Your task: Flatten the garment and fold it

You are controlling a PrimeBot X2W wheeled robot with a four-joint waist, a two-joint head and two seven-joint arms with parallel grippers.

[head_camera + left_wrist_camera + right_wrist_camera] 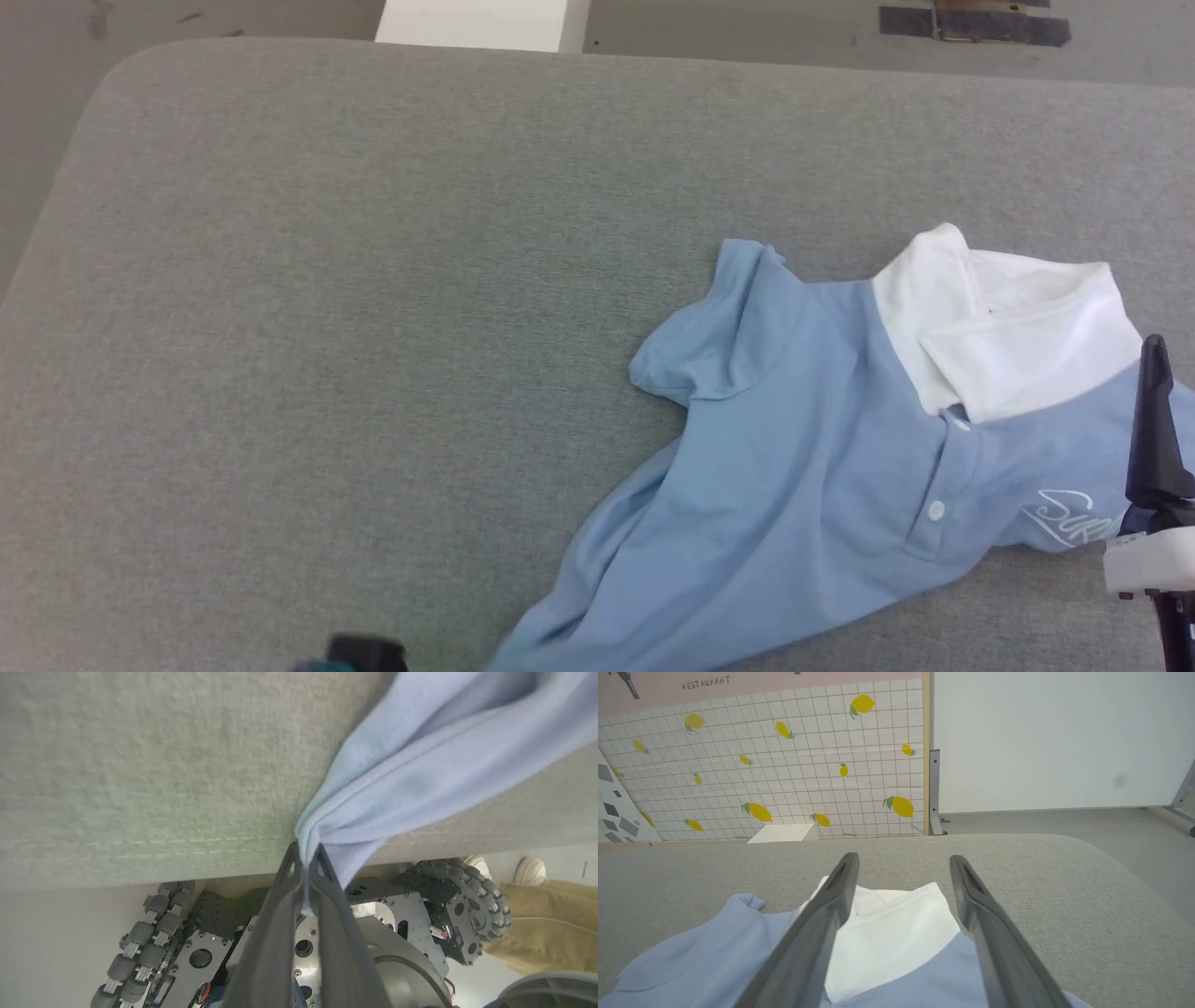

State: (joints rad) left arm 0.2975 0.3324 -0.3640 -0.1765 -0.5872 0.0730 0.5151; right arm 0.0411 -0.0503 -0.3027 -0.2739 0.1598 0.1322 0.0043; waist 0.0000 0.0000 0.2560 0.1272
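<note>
The garment (812,467), a light blue polo shirt with a white collar (1008,322), lies crumpled at the right of the grey padded table (373,280), its lower part running off the near edge. In the left wrist view my left gripper (306,856) is shut on a bunched edge of the garment (420,779) at the table's front edge. My right gripper (903,861) hangs open above the collar (892,933) with nothing between its fingers. One dark finger (1158,420) of it shows at the right edge of the head view, over the chest logo (1069,518).
The table's front seam (140,847) runs across the left wrist view, with the robot's wheeled base (196,942) below it. A person's shoes (528,870) and tan trouser leg stand beside the base. A lemon-patterned wall panel (784,765) and a white box (481,23) lie beyond the table.
</note>
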